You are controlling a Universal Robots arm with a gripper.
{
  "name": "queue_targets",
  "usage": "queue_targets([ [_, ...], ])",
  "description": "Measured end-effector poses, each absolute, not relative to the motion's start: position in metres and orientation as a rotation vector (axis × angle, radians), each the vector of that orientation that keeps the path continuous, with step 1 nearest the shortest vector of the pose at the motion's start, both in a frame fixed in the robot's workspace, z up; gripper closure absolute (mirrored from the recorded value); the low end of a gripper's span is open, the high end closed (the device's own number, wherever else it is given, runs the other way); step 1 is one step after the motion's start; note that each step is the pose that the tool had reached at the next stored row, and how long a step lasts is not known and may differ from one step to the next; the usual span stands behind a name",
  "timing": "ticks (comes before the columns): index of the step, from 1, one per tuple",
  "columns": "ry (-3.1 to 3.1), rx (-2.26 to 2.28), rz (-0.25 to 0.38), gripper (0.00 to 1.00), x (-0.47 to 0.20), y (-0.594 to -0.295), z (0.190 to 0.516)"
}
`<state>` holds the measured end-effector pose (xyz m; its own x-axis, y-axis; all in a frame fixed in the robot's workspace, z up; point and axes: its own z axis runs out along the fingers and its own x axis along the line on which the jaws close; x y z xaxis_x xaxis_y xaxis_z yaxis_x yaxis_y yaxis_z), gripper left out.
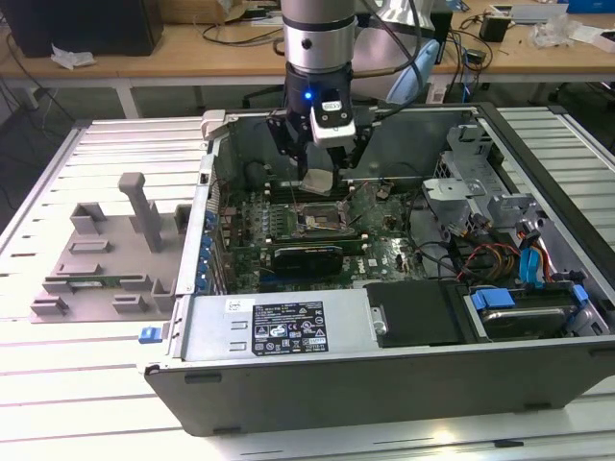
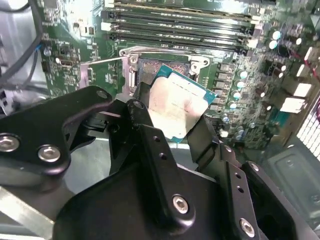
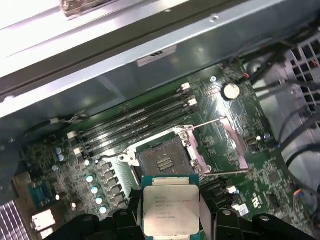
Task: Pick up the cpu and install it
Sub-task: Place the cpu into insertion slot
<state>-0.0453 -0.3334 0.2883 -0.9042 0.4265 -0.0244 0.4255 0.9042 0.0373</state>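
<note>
Arm [image 1: 312, 38] upright over case [image 1: 384, 379], claw [image 2: 172, 127] gripping cpu [image 3: 170, 209] above mobo socket [image 3: 162, 160]

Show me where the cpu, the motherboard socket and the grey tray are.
cpu [image 3: 171, 209]: first wrist view, middle of its metal top.
socket [image 3: 163, 161]: first wrist view, its open centre.
grey tray [image 1: 120, 252]: exterior view, its flat base.

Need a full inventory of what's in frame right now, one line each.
cpu: one, silvery top with green edge, held over the socket, not seated.
socket: one, black-framed, open, on the motherboard.
motherboard: one, green, inside the computer case.
memory slots: a row, black, beside the socket.
computer case: one, grey, lid off, on the table.
tray: one, grey plastic, at the exterior view's left of the case.
table: one, pale, slatted.
gripper: one, black, shut on the cpu.
</note>
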Motion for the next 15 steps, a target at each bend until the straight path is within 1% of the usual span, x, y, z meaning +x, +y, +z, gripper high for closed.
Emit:
queue_targets([
  [15,2.935,1.016,0.042,0.45,-0.0440,-0.3333,0.2857],
])
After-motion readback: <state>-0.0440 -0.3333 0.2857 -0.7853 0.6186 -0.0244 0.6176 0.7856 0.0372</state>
